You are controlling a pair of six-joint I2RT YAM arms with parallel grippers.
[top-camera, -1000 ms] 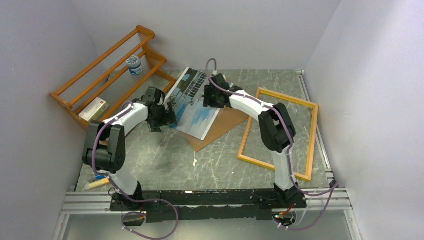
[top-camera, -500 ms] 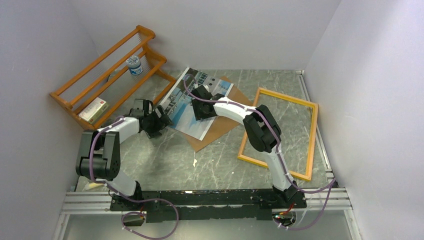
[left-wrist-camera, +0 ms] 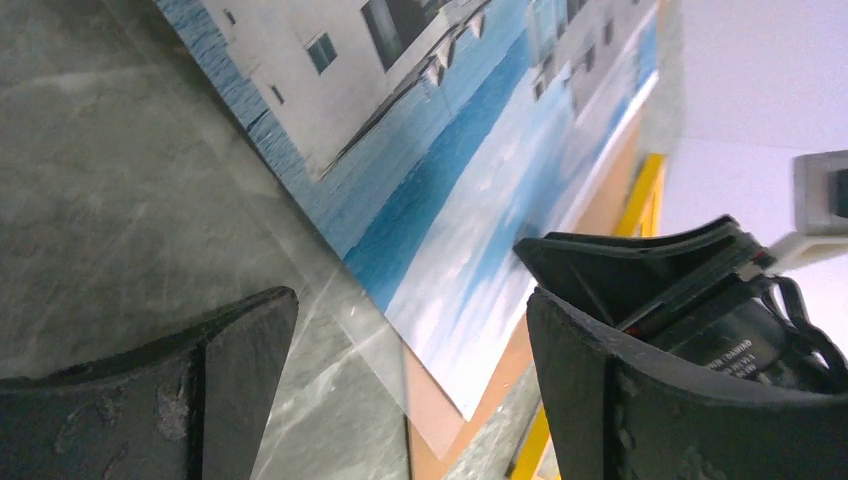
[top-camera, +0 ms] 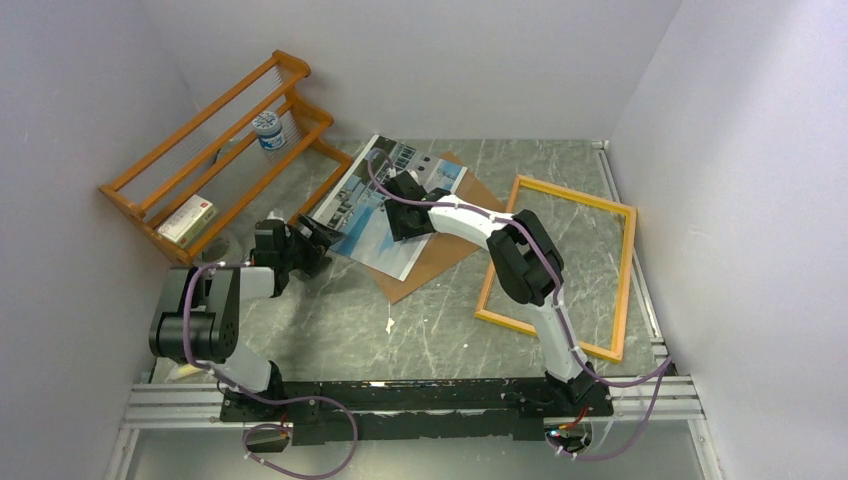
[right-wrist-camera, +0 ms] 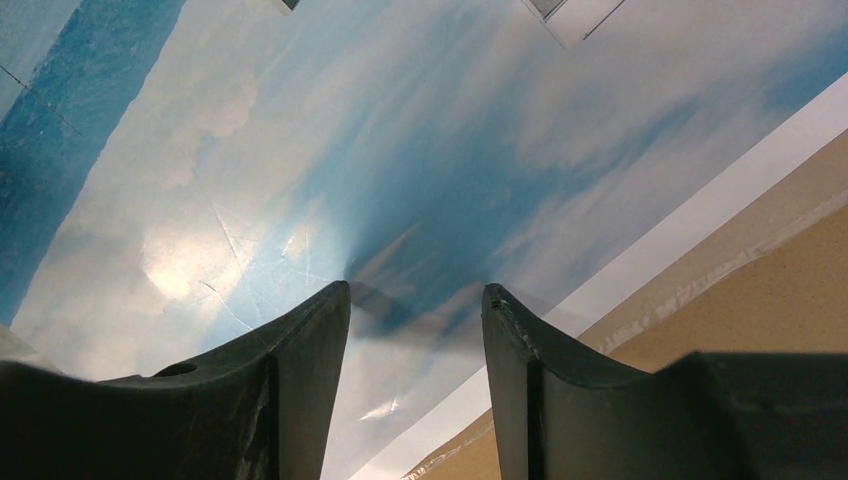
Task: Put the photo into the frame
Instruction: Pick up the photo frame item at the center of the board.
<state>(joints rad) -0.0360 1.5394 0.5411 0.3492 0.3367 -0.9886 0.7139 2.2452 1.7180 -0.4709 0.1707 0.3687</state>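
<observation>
**Progress.** Task not done, judged at an early stage. The photo (top-camera: 385, 205) lies picture-side up at the back centre of the desk (top-camera: 440, 340). Its right part rests on a brown hardboard panel (top-camera: 440, 255); its left edge is over bare desk. The frame (top-camera: 627, 270) lies flat to the right, apart from the photo. Only desk surface shows through its opening, so nothing is loaded.

**Right pincer** (right-wrist-camera: 412, 292): over the lower sky area of the photo, jaws partly apart. The tips are at or just above the paper. Nothing is clamped between them.

**Left pincer** (left-wrist-camera: 410, 320): low, just beside the photo's left edge, jaws wide apart and empty.

**Left to do (judgement).** Get a hold on the print, carry it across to the frame, and seat it square inside the border. Thin paper lying flat will likely be hard to lift by an edge.

**Count.**
- photo: 1
- frame: 1
- hardboard panel: 1
- orange slatted rack (top-camera: 215, 140): 1, at back left, holding 1 small jar (top-camera: 267, 129) and 1 small box (top-camera: 186, 220)
- arms: 2
</observation>
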